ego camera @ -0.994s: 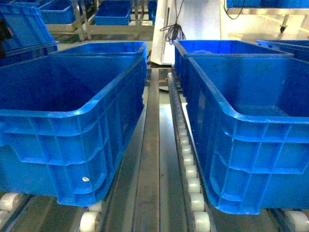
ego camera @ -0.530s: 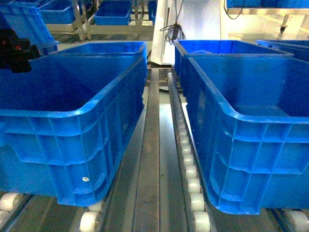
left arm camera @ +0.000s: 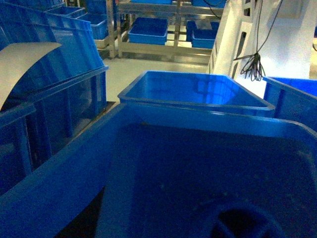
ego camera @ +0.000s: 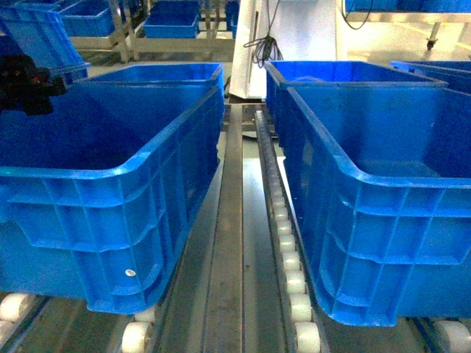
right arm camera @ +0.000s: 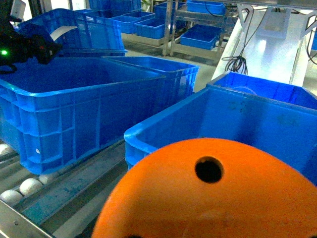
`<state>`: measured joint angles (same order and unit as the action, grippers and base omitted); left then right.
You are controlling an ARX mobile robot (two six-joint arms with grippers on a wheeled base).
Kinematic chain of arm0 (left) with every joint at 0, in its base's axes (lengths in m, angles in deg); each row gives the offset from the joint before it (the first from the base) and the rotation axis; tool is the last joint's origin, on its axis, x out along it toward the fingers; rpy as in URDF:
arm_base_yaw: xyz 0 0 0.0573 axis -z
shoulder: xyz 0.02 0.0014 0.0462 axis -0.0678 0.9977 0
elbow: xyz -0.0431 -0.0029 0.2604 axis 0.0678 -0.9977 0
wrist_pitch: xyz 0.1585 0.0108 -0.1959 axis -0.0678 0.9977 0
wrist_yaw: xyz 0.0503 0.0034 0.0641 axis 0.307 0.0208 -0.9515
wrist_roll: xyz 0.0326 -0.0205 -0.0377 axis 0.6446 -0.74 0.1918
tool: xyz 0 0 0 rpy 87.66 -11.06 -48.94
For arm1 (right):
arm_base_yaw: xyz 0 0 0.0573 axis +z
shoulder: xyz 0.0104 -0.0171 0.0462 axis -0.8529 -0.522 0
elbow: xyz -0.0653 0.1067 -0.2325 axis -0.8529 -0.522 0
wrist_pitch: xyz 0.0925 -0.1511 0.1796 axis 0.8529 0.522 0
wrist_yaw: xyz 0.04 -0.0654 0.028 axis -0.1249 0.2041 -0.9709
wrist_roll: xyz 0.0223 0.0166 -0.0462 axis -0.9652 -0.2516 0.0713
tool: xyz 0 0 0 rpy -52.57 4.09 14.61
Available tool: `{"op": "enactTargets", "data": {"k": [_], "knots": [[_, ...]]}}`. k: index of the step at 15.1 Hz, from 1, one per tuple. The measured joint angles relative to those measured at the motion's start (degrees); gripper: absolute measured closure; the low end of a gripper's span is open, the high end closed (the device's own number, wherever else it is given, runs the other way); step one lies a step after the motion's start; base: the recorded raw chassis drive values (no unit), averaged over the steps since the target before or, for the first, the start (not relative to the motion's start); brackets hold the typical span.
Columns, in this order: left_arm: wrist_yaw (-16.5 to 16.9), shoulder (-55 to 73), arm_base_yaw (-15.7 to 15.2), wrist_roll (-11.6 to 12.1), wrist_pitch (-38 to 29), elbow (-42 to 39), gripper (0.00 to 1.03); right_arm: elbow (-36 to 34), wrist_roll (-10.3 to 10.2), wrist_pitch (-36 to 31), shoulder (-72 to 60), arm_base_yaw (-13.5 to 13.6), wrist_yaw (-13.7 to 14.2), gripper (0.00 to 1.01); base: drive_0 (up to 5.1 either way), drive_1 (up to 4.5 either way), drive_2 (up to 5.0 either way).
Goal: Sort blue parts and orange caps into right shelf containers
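Observation:
An orange cap, round with small dark holes, fills the bottom of the right wrist view and hides the right gripper's fingers that carry it. It hangs over the near rim of the right blue crate. The right gripper is outside the head view. My left gripper is a dark shape over the far left rim of the left crate. It also shows as the black arm with a green light. A dim blue round part sits at its jaws, above that crate's floor.
Two big blue crates stand side by side on the steel shelf, with white rollers between them. Two more crates sit behind. A tilted crate rises at the left; more racks stand farther back.
The left gripper has come into the head view at the left edge, above the left crate's far rim. The crates have not moved.

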<state>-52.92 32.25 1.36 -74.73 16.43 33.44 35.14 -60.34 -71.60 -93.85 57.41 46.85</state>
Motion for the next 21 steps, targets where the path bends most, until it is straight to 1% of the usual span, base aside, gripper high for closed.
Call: {"op": "enactTargets", "data": {"k": [7, 9, 10, 12, 13, 21], "knots": [[-0.42, 0.85, -0.24, 0.22, -0.02, 0.70, 0.58, 0.00, 0.00, 0.00, 0.00, 0.00, 0.00, 0.59, 0.0, 0.00, 0.0], [-0.44, 0.85, -0.24, 0.24, 0.02, 0.76, 0.34, 0.00, 0.00, 0.00, 0.00, 0.00, 0.00, 0.59, 0.0, 0.00, 0.0], [-0.44, 0.85, -0.24, 0.24, 0.02, 0.76, 0.25, 0.00, 0.00, 0.00, 0.00, 0.00, 0.00, 0.59, 0.0, 0.00, 0.0], [-0.44, 0.85, -0.24, 0.28, 0.00, 0.79, 0.03, 0.00, 0.00, 0.00, 0.00, 0.00, 0.00, 0.59, 0.0, 0.00, 0.0], [-0.44, 0.85, -0.24, 0.26, 0.00, 0.81, 0.05, 0.00, 0.00, 0.00, 0.00, 0.00, 0.00, 0.59, 0.0, 0.00, 0.0], [-0.44, 0.85, -0.24, 0.26, 0.00, 0.83, 0.05, 0.00, 0.00, 0.00, 0.00, 0.00, 0.00, 0.59, 0.0, 0.00, 0.0]]}}
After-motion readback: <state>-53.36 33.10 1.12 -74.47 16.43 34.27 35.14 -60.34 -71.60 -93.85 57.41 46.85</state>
